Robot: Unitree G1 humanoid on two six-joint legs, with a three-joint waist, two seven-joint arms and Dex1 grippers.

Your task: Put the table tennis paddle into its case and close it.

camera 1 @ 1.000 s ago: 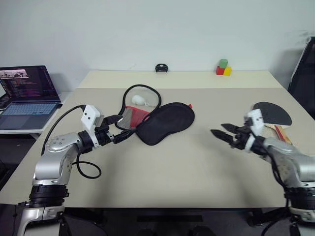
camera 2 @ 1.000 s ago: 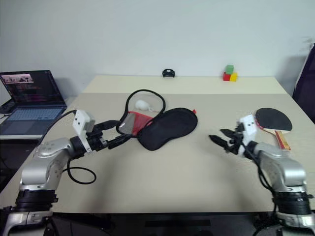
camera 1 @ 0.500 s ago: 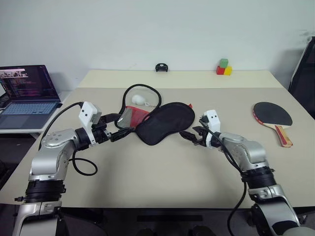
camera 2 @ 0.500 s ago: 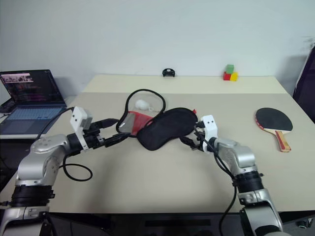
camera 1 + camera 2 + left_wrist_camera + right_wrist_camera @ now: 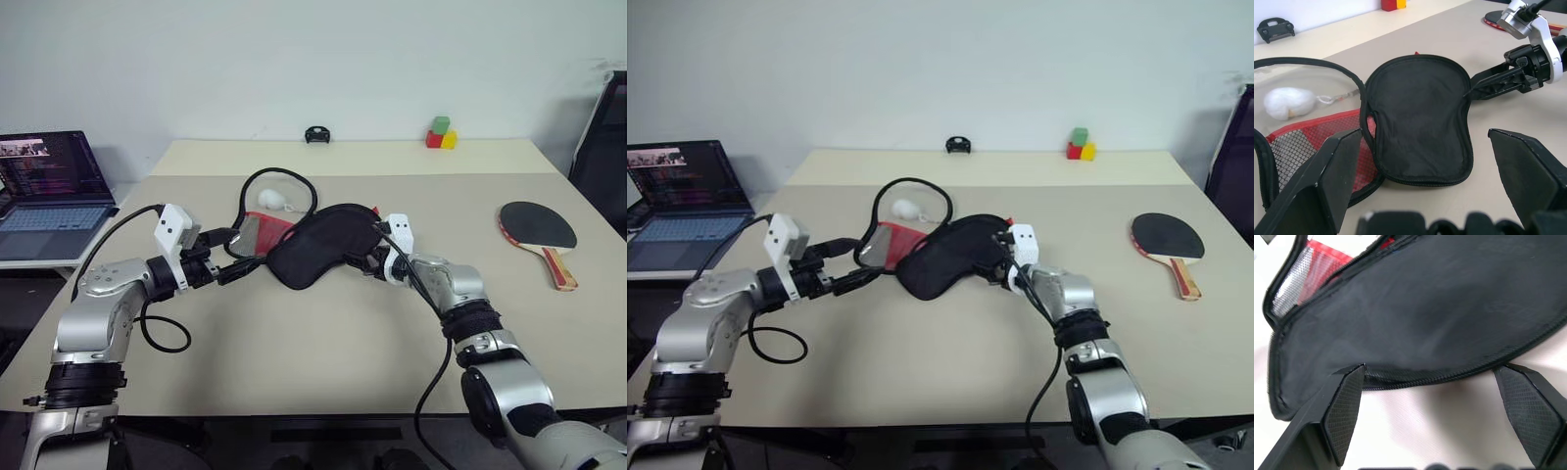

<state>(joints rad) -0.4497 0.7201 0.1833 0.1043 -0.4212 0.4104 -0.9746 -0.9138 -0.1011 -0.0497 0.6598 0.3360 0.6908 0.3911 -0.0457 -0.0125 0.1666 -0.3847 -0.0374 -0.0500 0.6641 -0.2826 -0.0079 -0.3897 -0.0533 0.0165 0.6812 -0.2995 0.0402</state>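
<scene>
While the case [image 5: 318, 245] lies unzipped at the table's [image 5: 313, 343] middle, both jaws stand wide: the right gripper [image 5: 364, 258] at its black edge, the left gripper [image 5: 235, 264] by its red end. The table tennis paddle [image 5: 537, 230] lies well apart at the right. No lettering can be read.

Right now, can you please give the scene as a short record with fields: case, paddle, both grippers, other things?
case: soft black-and-red zip pouch, mid-table, unzipped
paddle: black-faced wooden-handled table tennis paddle, lying apart on the table's right side, outside the pouch
left gripper: open, at the pouch's red end
right gripper: open, at the pouch's black edge
other: laptop; coloured blocks
</scene>
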